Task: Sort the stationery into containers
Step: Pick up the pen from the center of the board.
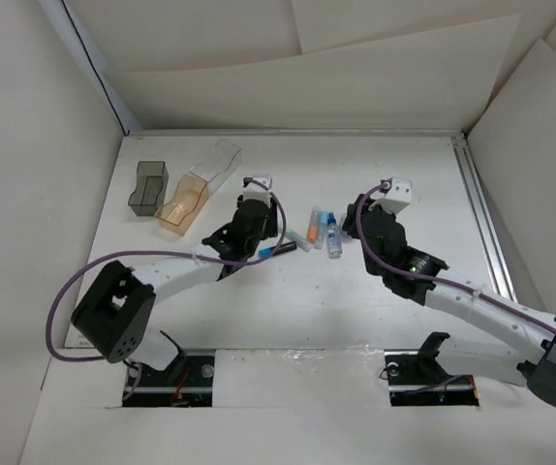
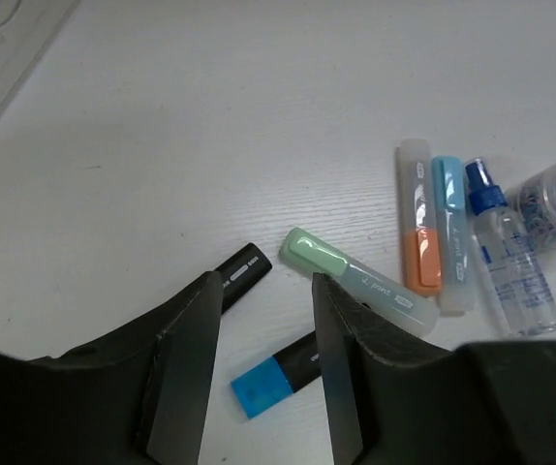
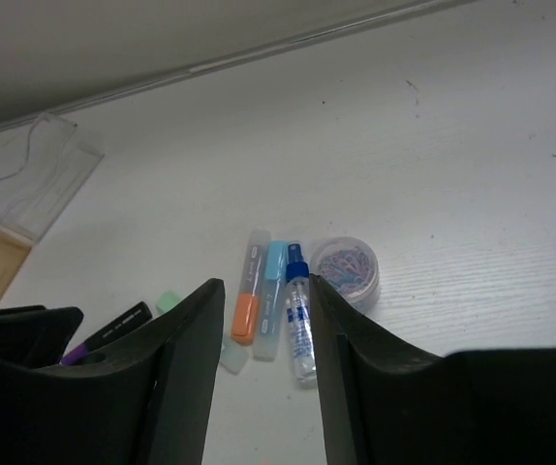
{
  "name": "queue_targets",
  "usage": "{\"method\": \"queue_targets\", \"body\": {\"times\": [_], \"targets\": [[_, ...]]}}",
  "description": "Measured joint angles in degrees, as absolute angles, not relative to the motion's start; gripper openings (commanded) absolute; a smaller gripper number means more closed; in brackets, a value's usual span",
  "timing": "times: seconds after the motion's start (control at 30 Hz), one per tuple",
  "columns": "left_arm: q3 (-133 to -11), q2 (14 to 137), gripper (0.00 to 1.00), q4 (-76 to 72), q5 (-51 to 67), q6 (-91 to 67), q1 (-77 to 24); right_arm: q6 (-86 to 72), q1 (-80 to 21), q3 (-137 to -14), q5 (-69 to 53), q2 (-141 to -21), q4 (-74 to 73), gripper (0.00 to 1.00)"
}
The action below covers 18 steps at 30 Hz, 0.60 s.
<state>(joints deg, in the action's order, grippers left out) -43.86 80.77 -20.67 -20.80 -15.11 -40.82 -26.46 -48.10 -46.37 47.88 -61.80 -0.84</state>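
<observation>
The stationery lies mid-table. In the left wrist view a black marker with a blue end point(image 2: 273, 378) lies crosswise on the table between the fingers of my left gripper point(image 2: 265, 281), which is open and hangs well above it. A second black marker point(image 2: 239, 274) and a green-capped marker point(image 2: 355, 276) flank the fingertips. Further right lie an orange marker point(image 2: 419, 237), a light-blue marker point(image 2: 450, 232) and the blue-capped bottle point(image 2: 510, 266). My right gripper point(image 3: 265, 284) is open and empty above that group. The containers stand at the far left: dark grey point(image 1: 147, 187), amber point(image 1: 183, 203), clear point(image 1: 215, 160).
A round clear tub of coloured paper clips point(image 3: 346, 269) sits next to the bottle. White walls close in the table on the left, back and right, and a metal rail point(image 1: 481, 218) runs along the right side. Both arms' cables arch over the near half.
</observation>
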Motion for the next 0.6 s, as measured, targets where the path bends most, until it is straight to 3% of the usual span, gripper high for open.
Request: {"method": "queue_targets", "body": {"times": [0.03, 0.1, 0.23, 0.43, 0.6], "targets": [[-45.19, 82.52, 0.29, -19.53, -21.23, -15.11, -40.82, -26.46, -48.10, -46.37, 48.01, -61.54, -0.84, 0.47], [-48.51, 86.37, 0.23, -16.05, -21.76, -15.25, -40.82, -26.61, -48.10, -46.37, 48.03, -61.04, -0.84, 0.47], [-53.08, 92.53, 0.47, -11.05, -21.87, -15.14, -40.82, -26.65, -48.10, -46.37, 48.01, -60.60, -0.84, 0.47], [-54.28, 95.57, 0.68, -5.61, -21.85, -15.14, -40.80, -26.63, -48.10, -46.37, 47.94, -60.60, -0.84, 0.47], [-58.04, 99.72, 0.68, -3.33, -21.26, -14.46, -40.69, -26.63, -48.10, -46.37, 47.55, -60.60, -0.84, 0.47]]}}
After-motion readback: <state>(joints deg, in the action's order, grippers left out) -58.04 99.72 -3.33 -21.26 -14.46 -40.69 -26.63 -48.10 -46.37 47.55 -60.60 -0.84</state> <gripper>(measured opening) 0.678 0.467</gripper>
